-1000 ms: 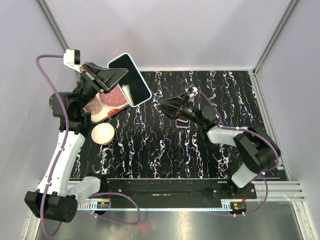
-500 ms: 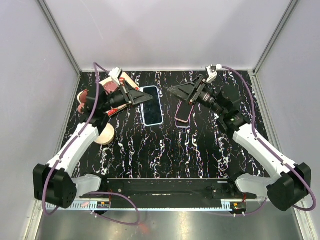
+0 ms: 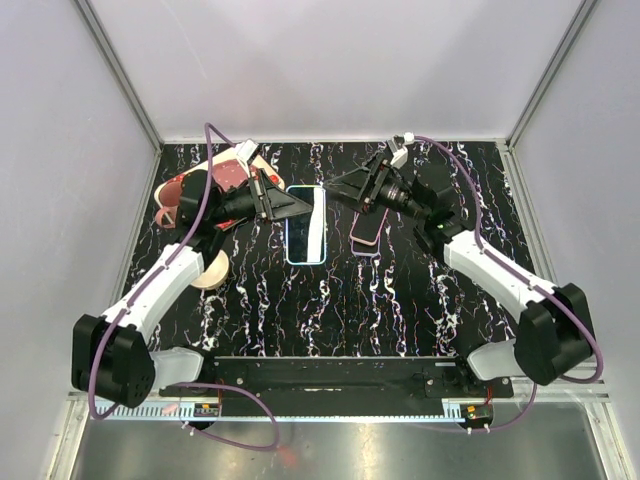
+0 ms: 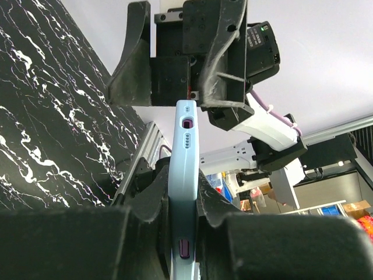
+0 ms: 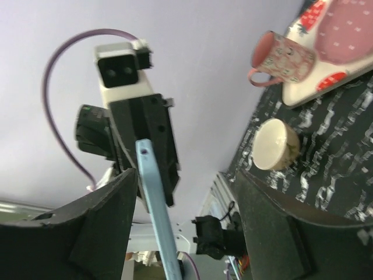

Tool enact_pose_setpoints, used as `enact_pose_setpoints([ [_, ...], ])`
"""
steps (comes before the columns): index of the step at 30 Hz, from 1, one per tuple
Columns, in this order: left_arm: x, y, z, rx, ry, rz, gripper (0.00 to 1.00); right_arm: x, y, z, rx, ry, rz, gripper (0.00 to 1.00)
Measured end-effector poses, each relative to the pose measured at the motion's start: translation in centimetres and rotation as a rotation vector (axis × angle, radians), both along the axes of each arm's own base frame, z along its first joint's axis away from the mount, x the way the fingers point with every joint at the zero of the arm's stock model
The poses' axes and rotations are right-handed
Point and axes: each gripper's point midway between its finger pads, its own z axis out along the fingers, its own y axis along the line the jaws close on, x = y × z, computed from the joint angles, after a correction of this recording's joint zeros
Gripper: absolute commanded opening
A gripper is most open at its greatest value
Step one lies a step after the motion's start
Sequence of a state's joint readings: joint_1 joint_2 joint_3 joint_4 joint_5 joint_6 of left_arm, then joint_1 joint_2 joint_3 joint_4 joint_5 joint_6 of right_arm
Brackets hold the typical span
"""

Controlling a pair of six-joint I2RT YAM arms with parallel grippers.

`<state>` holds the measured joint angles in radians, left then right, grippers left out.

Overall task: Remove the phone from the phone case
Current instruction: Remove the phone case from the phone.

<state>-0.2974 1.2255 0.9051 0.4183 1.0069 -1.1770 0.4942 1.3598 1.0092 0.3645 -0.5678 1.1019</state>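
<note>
Your left pincer pinched tight on blue phone case, phone inside it. From above: screen faces up, long way runs from far wall toward arm bases, over middle of table (cannot tell if it touches). Left wrist view shows only thin edge, pointing at other arm. Your right pincer spread wide, holding nothing, just beside far end of case. Pink flat thing lies near, on right.
</note>
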Motion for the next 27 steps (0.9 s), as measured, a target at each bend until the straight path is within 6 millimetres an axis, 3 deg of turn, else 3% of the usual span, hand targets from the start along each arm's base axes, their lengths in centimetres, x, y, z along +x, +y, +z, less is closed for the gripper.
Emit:
enact_pose_setpoints([
  [5, 0.3, -0.2, -0.4, -0.001, 0.006, -0.013, 0.0, 0.4, 0.6, 2.1, 0.148, -0.026, 0.05, 0.64],
  [15, 0.6, -0.4, -0.5, -0.008, 0.016, -0.019, 0.0, -0.5, 0.6, 3.6, 0.277, -0.034, 0.114, 0.5],
  [18, 0.5, -0.5, -0.3, -0.014, -0.001, -0.023, 0.0, -0.6, 0.7, 3.8, 0.292, -0.034, 0.124, 0.45],
  [27, 0.4, -0.5, -0.1, -0.017, -0.009, -0.024, 0.0, -0.5, 0.9, 3.7, 0.335, -0.02, 0.154, 0.44],
])
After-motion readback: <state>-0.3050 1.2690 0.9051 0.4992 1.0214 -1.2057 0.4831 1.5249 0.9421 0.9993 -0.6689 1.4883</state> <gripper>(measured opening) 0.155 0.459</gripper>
